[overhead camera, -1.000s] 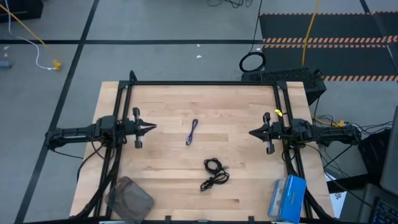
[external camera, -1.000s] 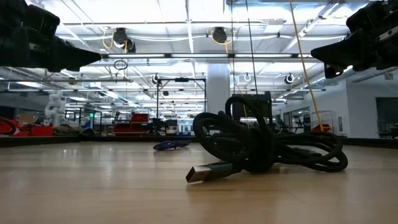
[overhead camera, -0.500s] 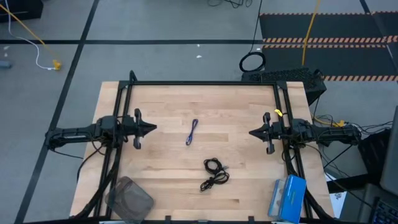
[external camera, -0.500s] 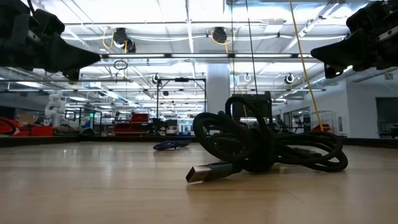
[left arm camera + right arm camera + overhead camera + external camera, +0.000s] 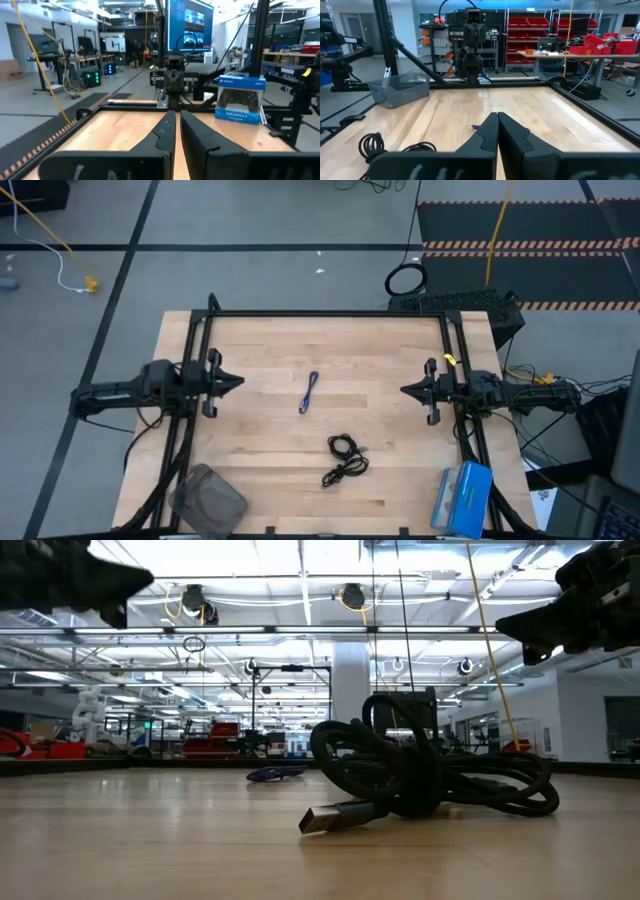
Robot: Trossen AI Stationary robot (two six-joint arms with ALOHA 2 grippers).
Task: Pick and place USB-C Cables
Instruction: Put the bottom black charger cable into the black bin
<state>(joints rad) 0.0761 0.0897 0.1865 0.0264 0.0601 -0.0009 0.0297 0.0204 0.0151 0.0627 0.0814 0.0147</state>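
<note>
One black USB-C cable lies in loose loops on the near middle of the table (image 5: 345,446) (image 5: 347,470); in the low view it forms one bundle (image 5: 420,775) with a plug end on the wood. The purple-blue cable (image 5: 309,392) lies folded at the table's centre, also seen low (image 5: 275,774). My left gripper (image 5: 238,381) hovers shut at the table's left, well left of the purple cable. My right gripper (image 5: 403,391) hovers shut at the right side. Its wrist view shows the black loops (image 5: 370,142) and a bit of the purple cable (image 5: 476,127).
A clear plastic bin (image 5: 207,498) sits at the near left corner, also in the right wrist view (image 5: 400,87). A blue boxed game controller (image 5: 463,498) stands at the near right corner (image 5: 239,102). A black frame (image 5: 320,313) borders the far edge. Bare wood surrounds the cables.
My left gripper has drawn back a little toward the table's left edge and risen, staying shut. The right gripper and the cables have kept still.
</note>
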